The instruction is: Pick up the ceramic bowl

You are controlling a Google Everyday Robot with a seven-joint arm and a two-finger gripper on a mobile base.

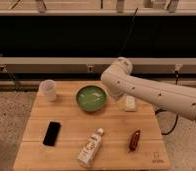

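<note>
The ceramic bowl (91, 97) is round, shallow and glossy green. It sits upright on the wooden table (66, 120), at the back middle. My white arm reaches in from the right and bends down beside the bowl. The gripper (113, 93) is at the arm's lower end, close to the bowl's right rim and mostly hidden by the arm. The bowl rests on the table, and nothing shows it being held.
A small translucent white cup (49, 89) stands at the back left. A black phone (52, 133) lies front left, a white bottle (90, 147) front middle, and a brown packet (135, 140) front right. A white object (130, 103) lies right of the bowl, under the arm.
</note>
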